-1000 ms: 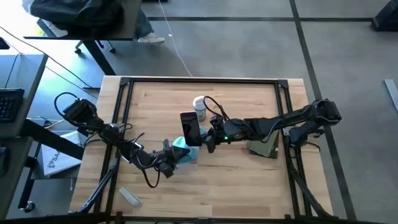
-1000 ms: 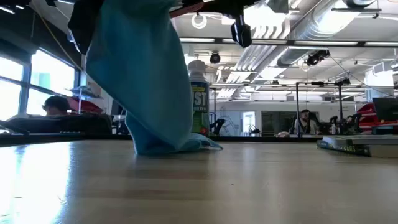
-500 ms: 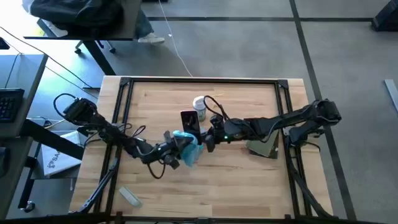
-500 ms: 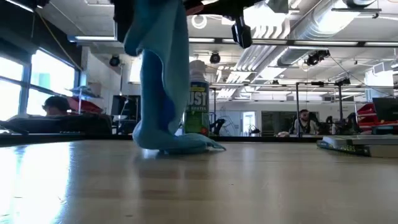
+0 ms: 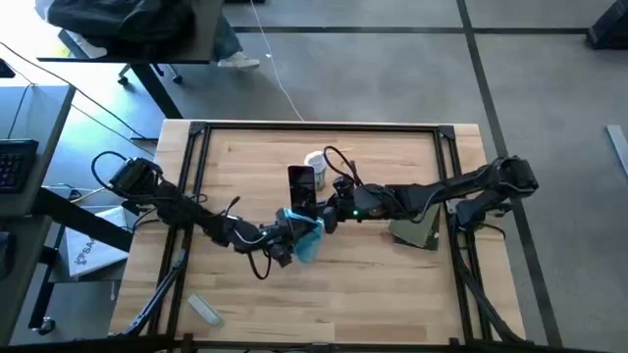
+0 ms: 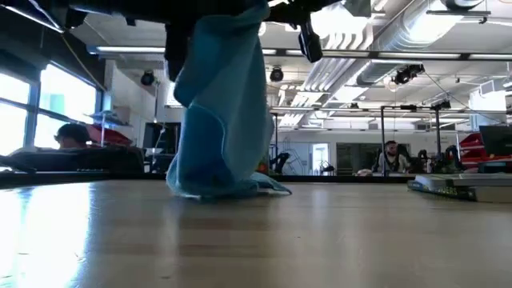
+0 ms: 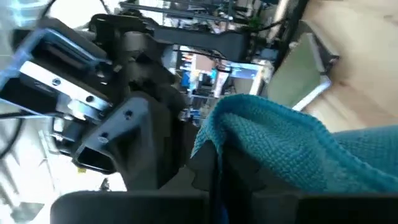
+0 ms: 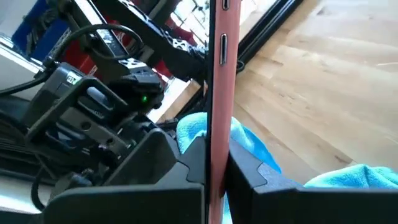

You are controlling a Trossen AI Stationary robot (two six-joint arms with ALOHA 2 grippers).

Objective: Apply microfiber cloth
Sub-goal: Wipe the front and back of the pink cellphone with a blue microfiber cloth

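Left gripper (image 5: 294, 233) clamped on microfiber cloth (image 5: 308, 238), seemingly against phone (image 5: 302, 186).

Light wooden table (image 5: 392, 284), grey-green pad (image 5: 416, 233), spray can (image 5: 318, 163), cloth hem (image 6: 232, 189) touching, perhaps a small white object (image 5: 204, 308)

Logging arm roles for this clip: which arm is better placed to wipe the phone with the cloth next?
Left. The left gripper already holds the cloth right beside the phone. The right gripper is shut on the phone, holding it upright on edge, so it can only steady it.
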